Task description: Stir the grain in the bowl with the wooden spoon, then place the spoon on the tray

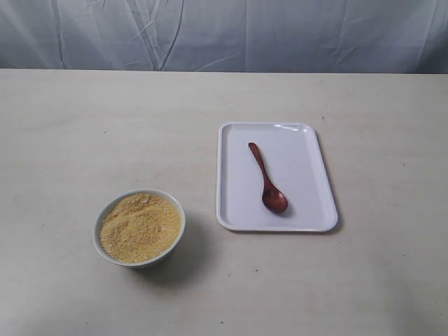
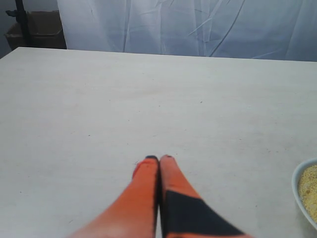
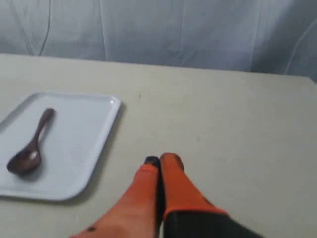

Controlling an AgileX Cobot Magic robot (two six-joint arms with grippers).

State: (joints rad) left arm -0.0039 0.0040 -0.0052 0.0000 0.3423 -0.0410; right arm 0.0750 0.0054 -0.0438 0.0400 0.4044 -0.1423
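The dark reddish-brown wooden spoon lies on the white tray, its oval bowl toward the near edge; the right wrist view shows the spoon and tray too. The small white bowl stands left of the tray, heaped with yellow-tan grain. An edge of the bowl and some grain show in the left wrist view. My left gripper is shut and empty over bare table. My right gripper is shut and empty beside the tray. Neither gripper appears in the exterior view.
The beige table ends at a grey-white cloth backdrop. A dark stand and a box sit beyond the table's far corner in the left wrist view.
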